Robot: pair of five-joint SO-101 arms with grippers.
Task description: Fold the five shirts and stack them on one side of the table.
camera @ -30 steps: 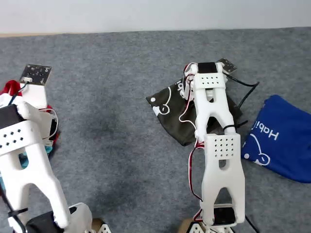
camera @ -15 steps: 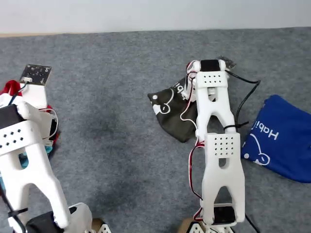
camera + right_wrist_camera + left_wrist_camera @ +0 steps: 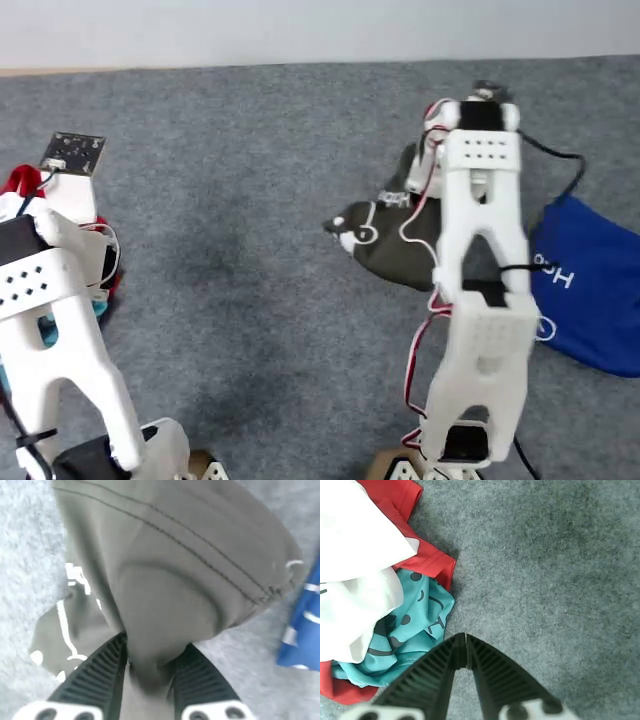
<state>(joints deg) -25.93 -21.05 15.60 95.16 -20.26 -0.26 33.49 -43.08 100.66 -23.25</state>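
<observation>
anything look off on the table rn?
No damage visible. The white shirt, red shirt and teal shirt lie in a crumpled, unfolded heap beside the left gripper. The dark shirt is bunched in the right gripper, near the blue shirt.

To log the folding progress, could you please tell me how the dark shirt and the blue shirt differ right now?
The dark shirt is bunched up and pinched in the right claw; the blue shirt lies flat on the table with no claw on it. The dark shirt sits nearer the table's middle, while the blue shirt lies farther to the robot's right, at the high view's edge. Both bear white print.
</observation>
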